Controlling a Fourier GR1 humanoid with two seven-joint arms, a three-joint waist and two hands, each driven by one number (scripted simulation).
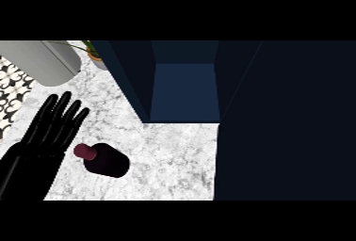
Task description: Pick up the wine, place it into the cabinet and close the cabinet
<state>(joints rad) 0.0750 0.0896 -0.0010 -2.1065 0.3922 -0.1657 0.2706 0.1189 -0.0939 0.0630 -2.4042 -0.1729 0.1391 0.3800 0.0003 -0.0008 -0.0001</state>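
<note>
A dark wine bottle with a maroon cap is seen from steeply above, standing on a white marbled tabletop; no label, brand or writing can be read on it or anywhere else in view. The bottle is taken as the landmark. Just to its left, apart from it, the left hand is shown flat and wide, its black fingers straight and spread, pointing away from the viewer, with nothing held; its forearm enters from the lower left edge. The right hand is not seen. Beyond the bottle and to its right, a dark blue cabinet stands open, its lighter blue interior facing the bottle, with nothing visible inside. A large dark panel, apparently the open cabinet door, fills the whole area to the right of the bottle, its near edge running straight down the tabletop. Between the bottle and the cabinet opening, bare marble is left open. Far beyond the bottle to the left, a pale grey rounded object and a small potted plant are placed near the back edge. At the far left, patterned black-and-white floor tiles mark the tabletop's left edge.
</note>
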